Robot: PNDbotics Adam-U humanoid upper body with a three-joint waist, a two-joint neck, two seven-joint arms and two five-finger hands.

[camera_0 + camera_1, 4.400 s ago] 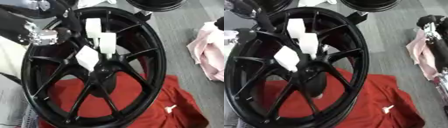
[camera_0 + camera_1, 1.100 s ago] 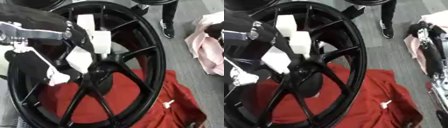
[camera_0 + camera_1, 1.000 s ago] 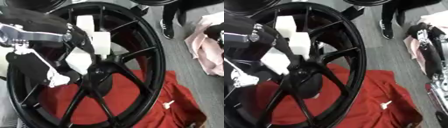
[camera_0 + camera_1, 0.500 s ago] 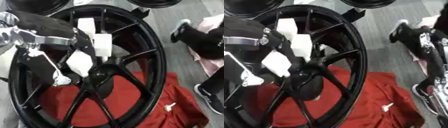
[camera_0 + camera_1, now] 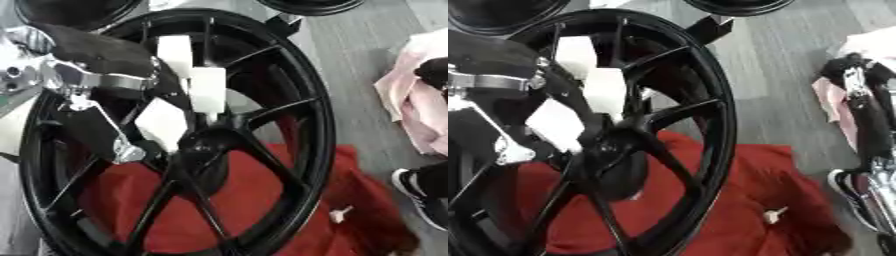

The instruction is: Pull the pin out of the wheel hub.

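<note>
A large black spoked wheel stands tilted over a red cloth. Its hub sits at the middle. My left arm, black with silver joints, reaches in from the left across the spokes. At its end is my left hand, beside three white blocky pieces right above and left of the hub. A thin pale stub pokes down from the middle white piece toward the hub; I cannot make out the pin beyond that. My right hand hangs at the right edge, away from the wheel, over pink cloth.
A pink cloth lies on the grey floor at the right. A person's shoe stands at the lower right. More black wheels show along the top edge. A small white tag lies on the red cloth.
The view has shifted a little. A person's legs and shoes passed from the upper right toward the lower right. My left arm has stayed at the hub, with the white pieces in nearly the same place.
</note>
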